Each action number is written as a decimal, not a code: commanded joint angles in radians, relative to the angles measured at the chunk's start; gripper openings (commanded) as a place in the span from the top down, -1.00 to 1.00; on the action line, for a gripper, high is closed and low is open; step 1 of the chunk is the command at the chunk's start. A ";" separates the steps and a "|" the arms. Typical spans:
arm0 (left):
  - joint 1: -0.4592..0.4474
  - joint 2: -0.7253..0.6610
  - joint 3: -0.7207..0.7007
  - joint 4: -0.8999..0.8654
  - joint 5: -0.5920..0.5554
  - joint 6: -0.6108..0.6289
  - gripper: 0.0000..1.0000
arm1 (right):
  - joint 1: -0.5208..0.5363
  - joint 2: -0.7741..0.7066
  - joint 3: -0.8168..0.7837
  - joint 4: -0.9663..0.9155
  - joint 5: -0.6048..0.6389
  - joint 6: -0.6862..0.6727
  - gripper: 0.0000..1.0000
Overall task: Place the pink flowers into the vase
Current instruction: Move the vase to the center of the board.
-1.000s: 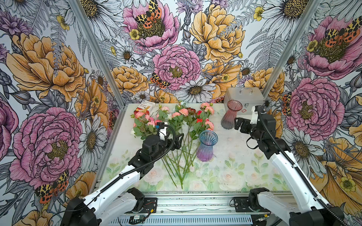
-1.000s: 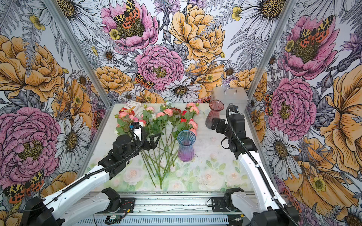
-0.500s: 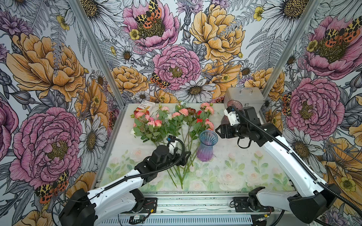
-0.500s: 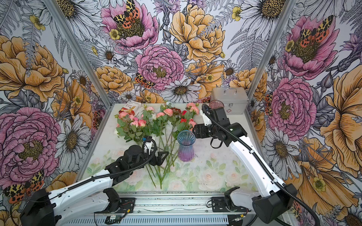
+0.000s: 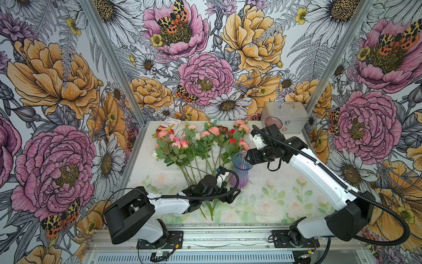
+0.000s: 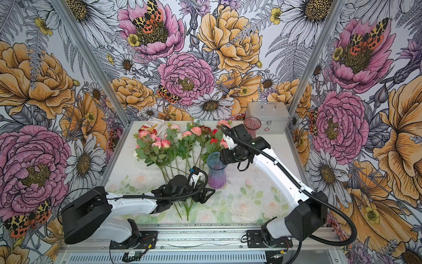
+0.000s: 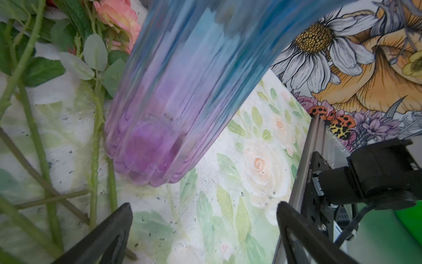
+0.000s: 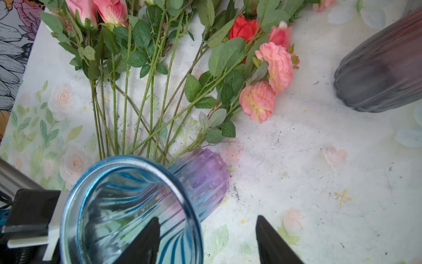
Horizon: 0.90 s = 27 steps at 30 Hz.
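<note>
The pink flowers [image 5: 180, 144] [image 6: 159, 144] lie flat at the back of the table, their long green stems fanning toward the front. A ribbed vase [image 5: 241, 171] [image 6: 217, 171], blue at the top and purple at the base, stands upright to their right. My right gripper [image 5: 247, 157] [image 8: 207, 219] straddles its rim, one finger inside the glass and one outside, jaws still apart. My left gripper [image 5: 230, 194] [image 7: 203, 228] hovers open and empty low over the table, just in front of the vase base [image 7: 146, 160], beside the stem ends.
A second, smoky pink vase [image 6: 252, 125] [image 8: 383, 68] stands at the back right in front of a silver metal case [image 5: 285, 116]. Red blooms [image 5: 231, 132] are mixed in the bunch. A small packet [image 5: 167, 125] lies at the back edge.
My right arm swung left from beside the smoky pink vase to the blue vase's rim, its jaws narrowing. My left arm dropped low and came forward and right, to the stem ends.
</note>
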 commanded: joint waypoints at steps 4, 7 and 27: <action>0.010 0.133 -0.026 0.446 0.022 -0.103 -0.97 | 0.020 0.063 0.046 -0.003 0.052 -0.014 0.00; 0.010 0.196 -0.035 0.518 0.014 -0.120 -0.97 | 0.029 0.082 0.049 -0.001 0.057 -0.016 0.09; 0.009 0.239 0.025 0.444 -0.012 -0.082 -0.97 | -0.005 0.075 -0.002 0.002 0.096 -0.020 0.68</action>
